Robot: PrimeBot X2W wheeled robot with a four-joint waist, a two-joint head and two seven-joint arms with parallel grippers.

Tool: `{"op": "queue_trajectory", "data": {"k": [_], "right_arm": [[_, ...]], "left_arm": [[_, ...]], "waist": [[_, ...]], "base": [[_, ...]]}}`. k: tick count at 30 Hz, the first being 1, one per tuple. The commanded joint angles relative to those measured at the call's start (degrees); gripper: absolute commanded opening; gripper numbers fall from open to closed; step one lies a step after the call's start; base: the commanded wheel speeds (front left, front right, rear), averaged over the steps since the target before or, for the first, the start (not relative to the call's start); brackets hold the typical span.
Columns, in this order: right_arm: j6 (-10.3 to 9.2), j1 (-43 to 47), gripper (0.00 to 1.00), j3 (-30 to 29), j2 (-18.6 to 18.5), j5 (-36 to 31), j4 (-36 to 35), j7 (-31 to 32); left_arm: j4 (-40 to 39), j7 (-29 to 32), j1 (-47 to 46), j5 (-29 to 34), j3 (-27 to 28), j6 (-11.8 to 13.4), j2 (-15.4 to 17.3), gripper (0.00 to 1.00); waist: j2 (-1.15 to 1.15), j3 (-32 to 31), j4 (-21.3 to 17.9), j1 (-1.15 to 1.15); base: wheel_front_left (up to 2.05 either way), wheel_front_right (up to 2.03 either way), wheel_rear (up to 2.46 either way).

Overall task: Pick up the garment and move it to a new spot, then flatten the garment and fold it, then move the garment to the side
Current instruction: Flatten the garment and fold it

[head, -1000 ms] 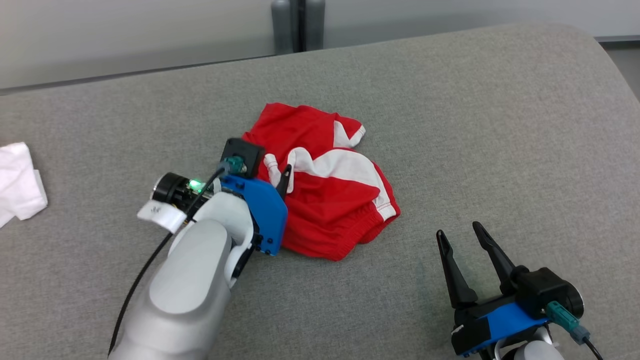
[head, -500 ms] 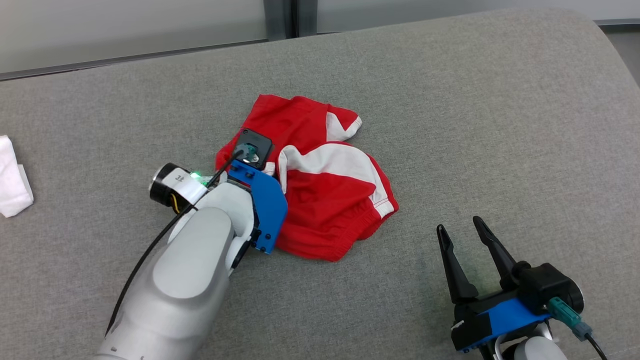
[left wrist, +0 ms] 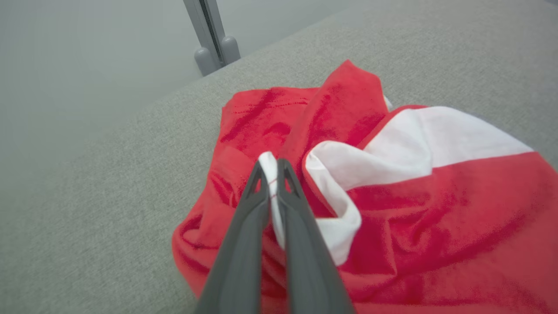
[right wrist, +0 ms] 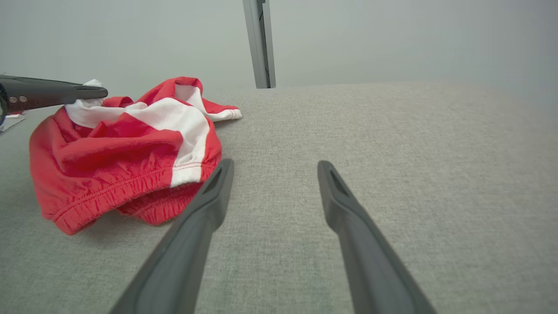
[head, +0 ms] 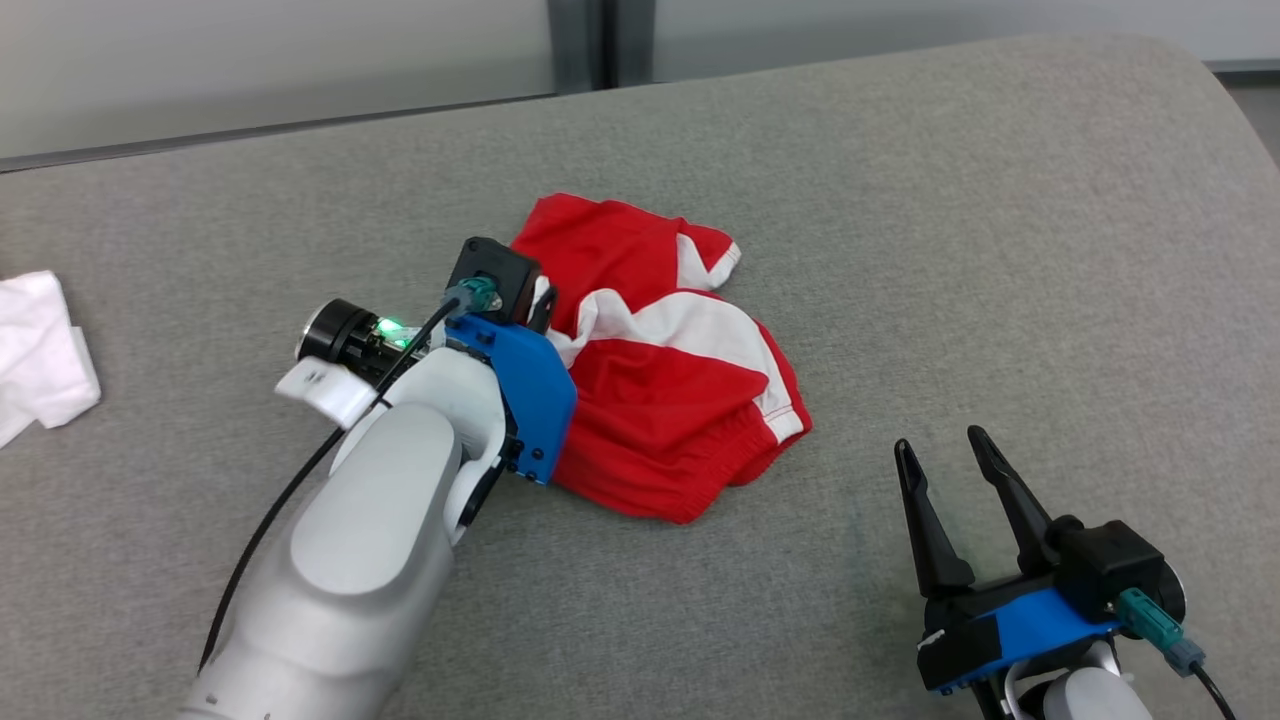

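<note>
1. Far left: a crumpled white cloth [head: 45, 355] lies on the grey woven fabric surface [head: 1000, 250], well apart from the work; I judge it has no part in the task
2. Left gripper [left wrist: 272, 168]: the two dark fingers are pressed together, pinching a fold of white hem; the left wrist view shows a sliver of white cloth with red stitching caught between the tips
3. Why there, as a judgement: the white edge stands proud of the heap, so it is an easy ridge to nip, and a hold at the hem should let the piece hang open once raised for the move to a new spot
4. Left arm pose: the pale forearm reaches in from the lower left of the head view, blue wrist bracket facing right, fingers aimed forward and down into the heap's left side
5. Crumpled red garment with white panels and a gathered elastic band [head: 680, 420]: mid-surface, bunched, its bulk resting on the fabric, band edge nearest the robot; gripped but not yet lifted clear
6. Right gripper [head: 942, 442]: fingers spread wide, holding nothing, over bare surface near the garment's right edge but apart from it; I judge it is parked clear of the lift, ready for flattening
7. Right arm pose: wrist low at the lower right, fingers pointing forward and leaning slightly left
</note>
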Motion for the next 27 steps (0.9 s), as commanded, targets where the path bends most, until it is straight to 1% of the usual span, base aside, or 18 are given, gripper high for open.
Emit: {"op": "queue_trajectory", "data": {"k": [1,3,6,13,17,18,20,24,27], "right_arm": [[0.01,0.6,1.0,-0.3,-0.1,-0.2,0.2,-0.2],[0.01,0.8,1.0,-0.7,-0.2,-0.3,0.2,-0.2],[0.01,1.1,1.0,-1.0,-0.2,-0.6,0.4,-0.2],[0.01,2.5,1.0,-1.4,-0.1,-0.8,1.0,-0.2],[0.01,3.3,1.0,-1.5,-0.1,-1.0,1.3,-0.2],[0.01,3.3,1.0,-1.5,-0.1,-1.0,1.3,-0.2],[0.01,3.5,1.0,-1.4,-0.1,-1.2,1.5,-0.2],[0.01,3.8,1.0,-1.3,-0.1,-1.5,1.9,-0.2],[0.01,4.2,1.0,-1.4,-0.1,-2.0,2.2,-0.2]], "left_arm": [[-1.8,-2.6,1.7,-0.7,0.9,0.7,0.0,0.0],[-4.3,-5.4,3.4,-1.8,1.8,1.2,-0.2,0.0],[-8.7,-9.3,6.8,-3.3,3.2,2.7,-0.2,0.0],[-18.9,-17.2,18.2,-6.2,8.2,9.2,0.4,0.0],[-21.8,-19.9,25.8,-9.2,11.1,11.7,0.2,0.0],[-21.8,-19.9,25.8,-9.2,11.1,11.7,0.2,0.0],[-21.8,-20.9,28.8,-9.9,11.8,12.5,0.6,0.0],[-20.5,-22.7,33.0,-12.4,13.4,12.7,0.2,0.0],[-19.0,-24.1,35.2,-14.7,14.7,12.1,-0.4,0.0]], "waist": [[0.0,-0.5,0.8,-0.01],[0.0,-1.1,1.7,-0.01],[0.0,-2.1,3.1,-0.01],[0.0,-4.8,5.4,-0.01],[0.0,-5.7,6.1,-0.01],[0.0,-5.7,6.1,-0.01],[0.0,-6.0,6.1,-0.01],[0.0,-6.6,5.9,-0.01],[0.0,-6.9,5.7,-0.01]], "base": [[0.0,0.0,0.0],[0.0,0.0,0.0],[0.0,0.0,0.0],[0.0,0.0,0.0],[0.0,0.0,0.0],[0.0,0.0,0.0],[0.0,0.0,0.0],[0.0,0.0,0.0],[0.0,0.0,0.0]]}}
